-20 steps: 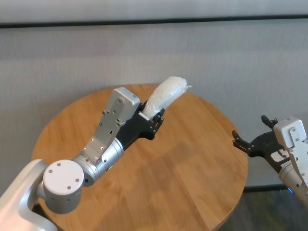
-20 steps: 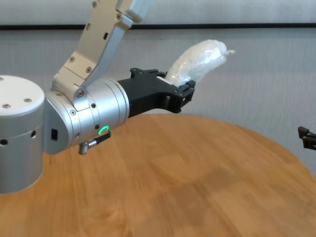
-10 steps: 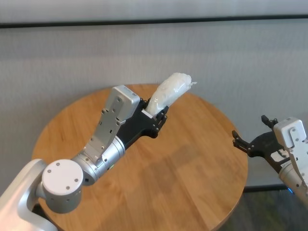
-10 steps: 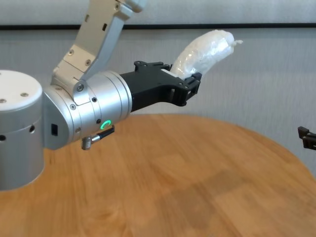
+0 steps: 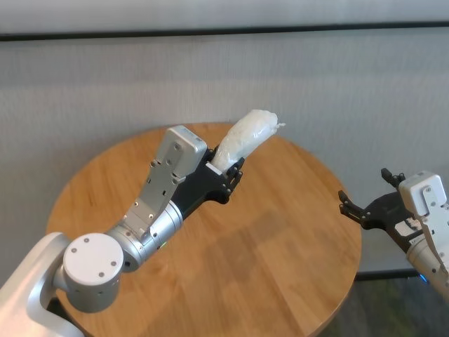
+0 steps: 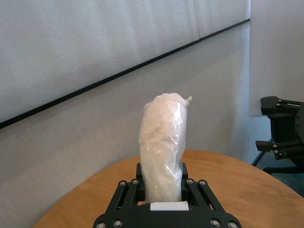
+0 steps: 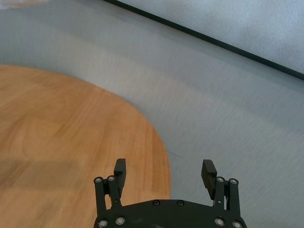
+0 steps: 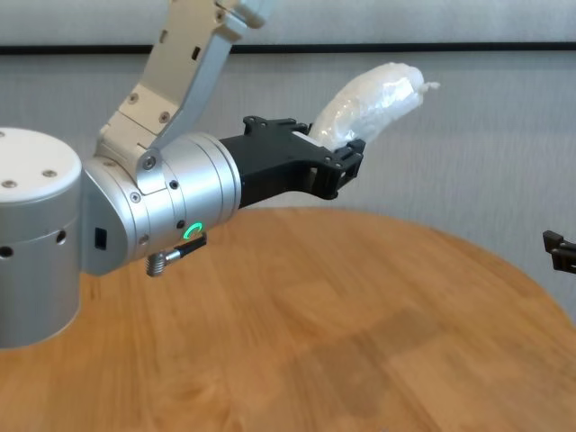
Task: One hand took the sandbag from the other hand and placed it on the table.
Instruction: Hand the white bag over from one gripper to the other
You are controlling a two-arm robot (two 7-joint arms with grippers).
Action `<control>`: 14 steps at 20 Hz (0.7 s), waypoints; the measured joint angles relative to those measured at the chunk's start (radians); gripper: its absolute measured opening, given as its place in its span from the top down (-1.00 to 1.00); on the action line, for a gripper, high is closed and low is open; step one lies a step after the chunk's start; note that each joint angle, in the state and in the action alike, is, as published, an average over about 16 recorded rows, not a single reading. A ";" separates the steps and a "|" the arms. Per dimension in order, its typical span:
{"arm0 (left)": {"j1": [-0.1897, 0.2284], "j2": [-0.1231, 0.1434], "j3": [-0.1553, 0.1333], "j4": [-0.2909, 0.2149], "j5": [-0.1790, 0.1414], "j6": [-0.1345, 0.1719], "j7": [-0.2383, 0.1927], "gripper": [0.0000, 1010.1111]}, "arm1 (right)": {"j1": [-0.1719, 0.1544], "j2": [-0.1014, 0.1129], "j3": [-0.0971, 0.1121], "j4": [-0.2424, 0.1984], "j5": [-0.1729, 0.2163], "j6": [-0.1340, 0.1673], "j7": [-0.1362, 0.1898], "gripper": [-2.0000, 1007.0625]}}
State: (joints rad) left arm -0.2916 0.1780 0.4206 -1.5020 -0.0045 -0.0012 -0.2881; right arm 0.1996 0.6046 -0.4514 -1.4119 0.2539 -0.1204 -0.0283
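My left gripper (image 5: 226, 170), the green-lit one, is shut on the lower end of the white sandbag (image 5: 244, 135) and holds it up above the far part of the round wooden table (image 5: 280, 232). The sandbag (image 8: 373, 101) sticks out past the fingers, twisted tip pointing away. In the left wrist view the sandbag (image 6: 162, 142) stands between the jaws of the left gripper (image 6: 161, 189). My right gripper (image 5: 366, 205) is open and empty, off the table's right edge; it also shows in the right wrist view (image 7: 165, 172) and far off in the left wrist view (image 6: 280, 128).
A grey wall with a dark horizontal strip (image 5: 224, 31) runs behind the table. The table's right edge (image 7: 164, 156) lies just ahead of the right gripper. The tabletop (image 8: 360, 342) carries nothing but the arm's shadow.
The left gripper rose a little with the sandbag, then settled slightly back. The right gripper has not moved.
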 joint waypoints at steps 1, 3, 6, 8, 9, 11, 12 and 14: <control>0.000 0.000 0.000 0.000 0.001 0.002 0.001 0.19 | 0.000 0.000 0.000 0.000 0.000 0.000 0.000 -0.99; 0.000 0.000 0.000 -0.001 0.003 0.005 0.002 0.19 | 0.000 0.000 0.000 0.000 0.000 0.000 0.000 -0.99; 0.000 0.000 0.000 -0.001 0.005 0.009 0.003 0.19 | 0.000 0.000 0.000 0.000 0.000 0.000 0.000 -0.99; 0.000 0.000 0.000 -0.001 0.005 0.009 0.003 0.19 | 0.000 0.000 0.000 0.000 0.000 0.000 0.000 -0.99; 0.000 0.000 0.000 -0.001 0.005 0.008 0.002 0.19 | 0.000 0.000 0.000 0.000 0.000 0.000 0.000 -0.99; 0.000 0.001 0.001 -0.001 0.005 0.008 0.002 0.19 | 0.000 0.000 0.000 0.000 0.000 0.000 0.000 -0.99; 0.000 0.001 0.001 0.000 0.005 0.007 0.002 0.19 | 0.000 0.000 0.000 0.000 0.000 0.000 0.000 -0.99; -0.001 0.001 0.001 0.000 0.004 0.006 0.002 0.19 | 0.000 0.000 0.000 0.000 0.000 0.000 0.000 -0.99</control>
State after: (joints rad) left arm -0.2921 0.1788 0.4212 -1.5023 -0.0003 0.0051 -0.2864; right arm 0.1996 0.6046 -0.4514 -1.4119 0.2539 -0.1204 -0.0283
